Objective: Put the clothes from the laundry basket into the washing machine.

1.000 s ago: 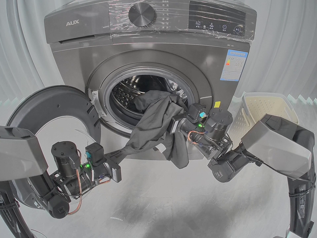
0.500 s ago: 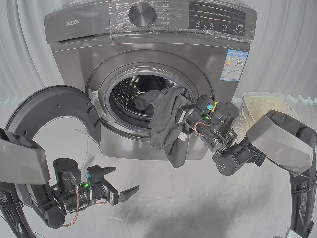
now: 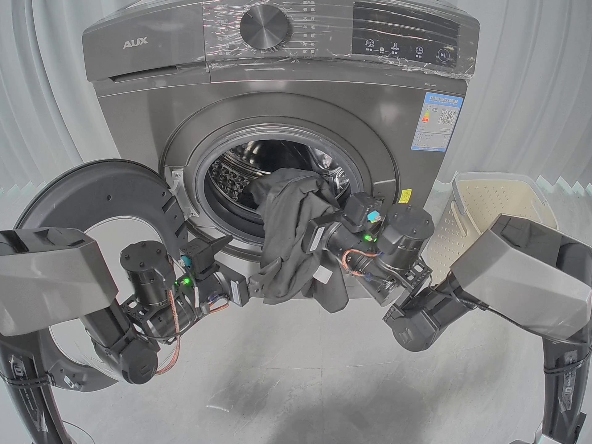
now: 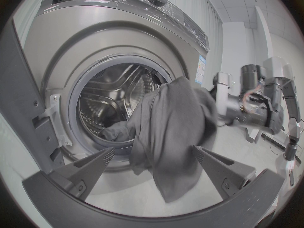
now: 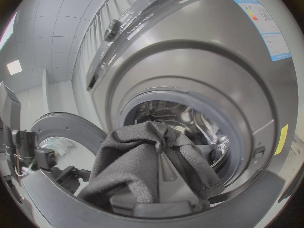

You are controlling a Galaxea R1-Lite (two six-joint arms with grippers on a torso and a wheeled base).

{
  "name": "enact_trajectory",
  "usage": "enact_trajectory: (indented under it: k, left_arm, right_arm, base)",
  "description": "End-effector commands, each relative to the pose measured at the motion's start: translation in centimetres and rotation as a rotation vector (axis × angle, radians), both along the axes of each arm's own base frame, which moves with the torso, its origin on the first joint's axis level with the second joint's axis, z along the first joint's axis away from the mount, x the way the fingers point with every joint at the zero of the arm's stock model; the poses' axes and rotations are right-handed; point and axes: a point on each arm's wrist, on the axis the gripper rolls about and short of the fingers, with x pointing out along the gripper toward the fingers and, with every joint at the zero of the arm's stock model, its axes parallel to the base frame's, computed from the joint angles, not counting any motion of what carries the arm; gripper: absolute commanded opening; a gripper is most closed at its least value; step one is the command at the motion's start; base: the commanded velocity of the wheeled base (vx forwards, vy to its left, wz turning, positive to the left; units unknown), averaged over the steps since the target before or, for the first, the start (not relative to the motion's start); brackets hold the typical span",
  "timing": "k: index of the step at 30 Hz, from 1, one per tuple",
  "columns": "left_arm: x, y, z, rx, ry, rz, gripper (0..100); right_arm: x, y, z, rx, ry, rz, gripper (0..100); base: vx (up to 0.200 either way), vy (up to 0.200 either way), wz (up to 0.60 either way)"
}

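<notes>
A dark grey garment [image 3: 290, 229] hangs out of the washing machine's drum opening [image 3: 234, 180], part inside and part draped over the rim. My right gripper [image 3: 316, 232] is shut on its upper fold in front of the opening; the cloth covers the right gripper [image 5: 158, 174] in its own wrist view. My left gripper [image 3: 243, 265] is open, low and left of the hanging hem. In the left wrist view the garment [image 4: 177, 127] hangs just beyond the open left gripper [image 4: 153, 148]; I cannot tell whether they touch.
The round door [image 3: 92, 198] stands swung open to the left, just behind my left arm. A cream laundry basket [image 3: 493, 198] sits on the floor right of the machine, behind my right arm. Bare grey floor [image 3: 296, 365] lies in front.
My left gripper let go of the hem, dropped low and open, then rose back beside the hanging cloth. My right gripper swung the garment up and right, then back left.
</notes>
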Motion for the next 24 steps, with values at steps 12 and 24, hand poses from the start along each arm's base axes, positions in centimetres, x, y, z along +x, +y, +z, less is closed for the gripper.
enact_trajectory:
  k: [12, 24]
  left_arm:
    - [4.1, -1.5, -3.0, -0.009, 0.002, 0.018, 100]
    - [6.3, -1.5, -2.6, -0.039, -0.051, 0.056, 0]
  right_arm:
    - [-4.3, 2.8, 1.2, 0.001, 0.0, 0.114, 0]
    - [-4.9, 2.4, 0.9, 0.0, 0.011, 0.119, 0]
  base:
    - [0.0, 0.0, 0.0]
    - [0.0, 0.0, 0.0]
